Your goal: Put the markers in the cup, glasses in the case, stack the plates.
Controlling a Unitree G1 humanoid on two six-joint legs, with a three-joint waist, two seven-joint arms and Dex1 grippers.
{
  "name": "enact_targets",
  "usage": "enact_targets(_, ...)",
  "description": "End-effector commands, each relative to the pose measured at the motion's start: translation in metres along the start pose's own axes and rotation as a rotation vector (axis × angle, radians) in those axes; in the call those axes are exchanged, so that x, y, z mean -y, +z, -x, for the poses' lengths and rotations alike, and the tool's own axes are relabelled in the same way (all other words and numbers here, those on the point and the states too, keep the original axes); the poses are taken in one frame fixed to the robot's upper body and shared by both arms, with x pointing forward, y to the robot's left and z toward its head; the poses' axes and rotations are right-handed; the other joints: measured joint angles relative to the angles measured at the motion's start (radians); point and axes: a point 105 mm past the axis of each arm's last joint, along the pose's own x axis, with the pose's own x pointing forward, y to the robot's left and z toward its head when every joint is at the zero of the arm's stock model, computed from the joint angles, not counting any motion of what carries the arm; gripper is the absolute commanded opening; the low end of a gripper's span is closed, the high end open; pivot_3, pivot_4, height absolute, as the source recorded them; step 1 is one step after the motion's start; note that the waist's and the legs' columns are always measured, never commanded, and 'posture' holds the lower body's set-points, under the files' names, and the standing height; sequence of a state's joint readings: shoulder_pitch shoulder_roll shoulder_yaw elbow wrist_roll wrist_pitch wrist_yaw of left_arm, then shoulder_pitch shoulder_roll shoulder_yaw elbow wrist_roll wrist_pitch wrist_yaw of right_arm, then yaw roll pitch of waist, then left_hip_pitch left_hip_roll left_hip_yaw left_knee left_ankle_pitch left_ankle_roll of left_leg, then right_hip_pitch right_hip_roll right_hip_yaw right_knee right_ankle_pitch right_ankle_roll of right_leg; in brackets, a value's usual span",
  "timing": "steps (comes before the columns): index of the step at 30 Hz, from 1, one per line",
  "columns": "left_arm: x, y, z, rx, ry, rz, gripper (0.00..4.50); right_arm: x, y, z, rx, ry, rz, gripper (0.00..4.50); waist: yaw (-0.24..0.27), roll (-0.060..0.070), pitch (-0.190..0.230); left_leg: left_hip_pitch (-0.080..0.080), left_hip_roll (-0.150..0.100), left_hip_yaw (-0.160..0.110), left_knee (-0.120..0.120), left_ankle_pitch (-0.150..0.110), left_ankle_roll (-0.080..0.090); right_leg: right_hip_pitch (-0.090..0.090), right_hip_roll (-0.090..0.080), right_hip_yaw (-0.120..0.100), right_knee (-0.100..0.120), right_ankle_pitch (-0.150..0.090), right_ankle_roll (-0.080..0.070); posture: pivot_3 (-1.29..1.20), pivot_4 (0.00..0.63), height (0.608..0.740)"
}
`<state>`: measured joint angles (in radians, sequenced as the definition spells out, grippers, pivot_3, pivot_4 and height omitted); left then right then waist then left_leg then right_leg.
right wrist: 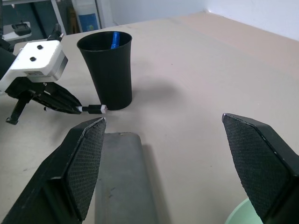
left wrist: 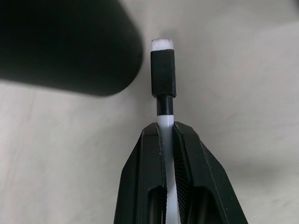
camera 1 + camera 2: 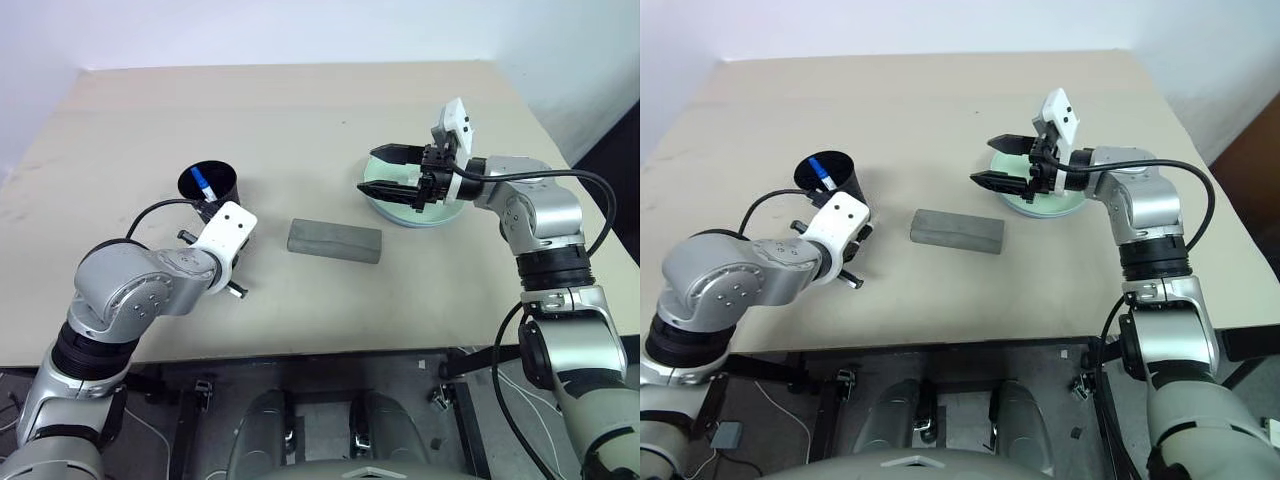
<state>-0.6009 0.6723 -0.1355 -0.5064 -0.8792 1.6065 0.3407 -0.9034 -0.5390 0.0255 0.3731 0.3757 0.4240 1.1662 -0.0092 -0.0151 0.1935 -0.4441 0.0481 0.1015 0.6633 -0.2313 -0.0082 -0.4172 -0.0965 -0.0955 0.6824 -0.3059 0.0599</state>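
From the head views, the marker step is in hand: the blue-capped marker (image 3: pixel 203 185) already stands in the cup (image 3: pixel 210 184), the case (image 3: pixel 334 240) lies shut mid-table, and the right gripper (image 3: pixel 391 171) hovers with fingers apart over the stacked plates (image 3: pixel 416 211). The left wrist view shows the left gripper (image 2: pixel 167 135) clamped on the black-capped marker (image 2: pixel 163 79) beside the cup's wall. The right wrist view shows that marker low by the cup's base; next it likely needs lifting over the rim.

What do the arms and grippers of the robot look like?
Both arms are silver-grey metal with rounded joints and black bands. Black cables loop beside them. Each wrist carries a white box. The left gripper and right gripper have two black fingers; the pads are finely ribbed.
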Motion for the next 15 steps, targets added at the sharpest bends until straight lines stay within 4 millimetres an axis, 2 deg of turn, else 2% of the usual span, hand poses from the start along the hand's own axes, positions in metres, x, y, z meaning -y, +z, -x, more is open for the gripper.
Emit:
enact_targets(1,-0.008,0.014,0.013,0.082,0.013,0.002,0.02,0.002,0.017,0.003,0.046,-0.006,0.054,4.19,-0.001,0.000,0.000,-0.001,0.000,0.000,0.000,0.000,0.000,-0.001,0.000,0.000,0.000,0.000,0.000,0.00,0.150,0.701)
enact_targets(6,-0.009,0.034,0.025,0.223,0.011,-0.016,0.02,0.002,0.018,0.003,0.046,-0.007,0.065,4.19,-0.002,-0.001,0.000,0.000,0.000,0.001,0.000,0.000,0.000,-0.001,0.001,0.000,0.000,0.000,0.000,0.00,0.150,0.701)
enact_targets(9,-0.008,0.051,0.033,0.365,0.007,-0.028,0.02,0.003,0.019,0.004,0.049,-0.009,0.067,4.19,-0.002,-0.001,0.001,0.000,0.000,0.001,0.000,0.000,0.000,-0.001,0.001,0.000,0.001,0.000,0.000,0.00,0.150,0.701)
enact_targets(13,-0.011,0.078,0.046,0.599,-0.014,0.070,0.02,0.002,0.020,0.002,0.054,-0.011,0.081,4.19,-0.001,-0.001,0.001,0.000,0.000,0.001,0.000,0.000,0.000,-0.001,0.001,0.000,0.001,0.000,0.000,0.00,0.150,0.701)
enact_targets(15,-0.009,0.090,0.053,0.714,-0.044,0.049,0.02,0.001,0.019,0.001,0.057,-0.010,0.089,4.19,-0.001,-0.001,0.001,0.000,0.000,0.001,0.000,0.000,0.000,-0.001,0.001,0.000,0.001,0.000,0.000,0.00,0.150,0.701)
